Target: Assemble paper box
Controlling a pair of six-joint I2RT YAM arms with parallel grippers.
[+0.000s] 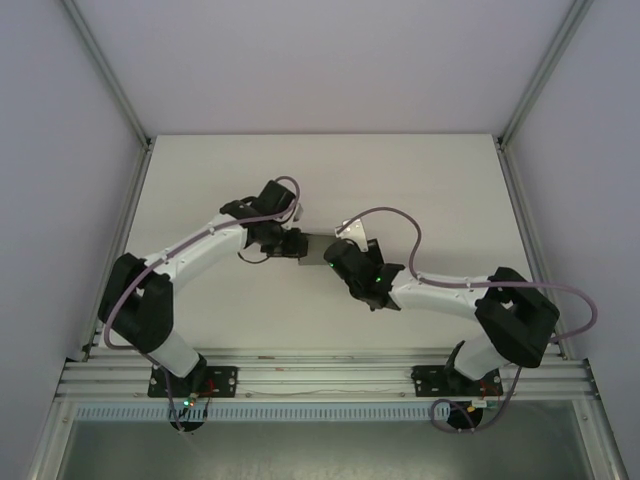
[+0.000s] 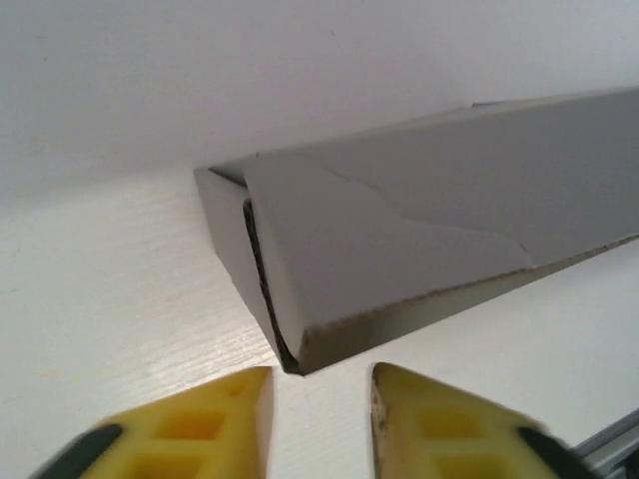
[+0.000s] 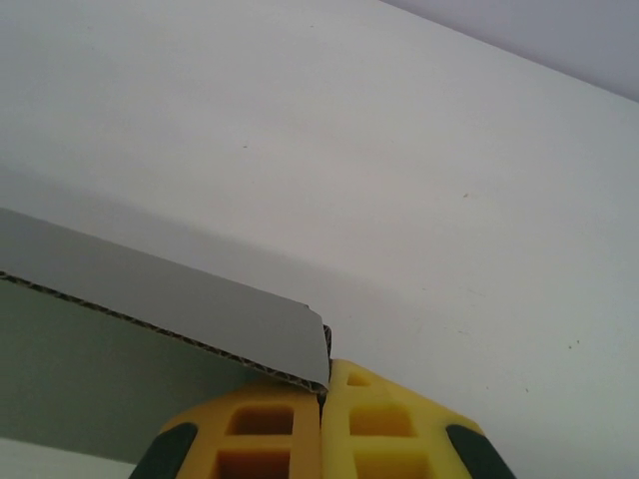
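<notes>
The paper box [image 1: 316,249] is a small grey card shape at the table's middle, between my two grippers. In the left wrist view the paper box [image 2: 419,239] is a partly folded shallow form with a creased top panel and a gaping seam at its near corner. My left gripper [image 2: 321,409] is open, its yellow fingers apart just short of that corner and touching nothing. My right gripper [image 3: 322,399] is shut, pinching the corner of a corrugated wall of the paper box [image 3: 150,289]. From above, the left gripper [image 1: 300,245] and right gripper [image 1: 333,255] face each other across the box.
The white table [image 1: 420,180] stretches bare behind and to both sides of the box. Metal frame posts [image 1: 530,90] rise at the back corners, and an aluminium rail [image 1: 320,375] carrying the arm bases runs along the near edge.
</notes>
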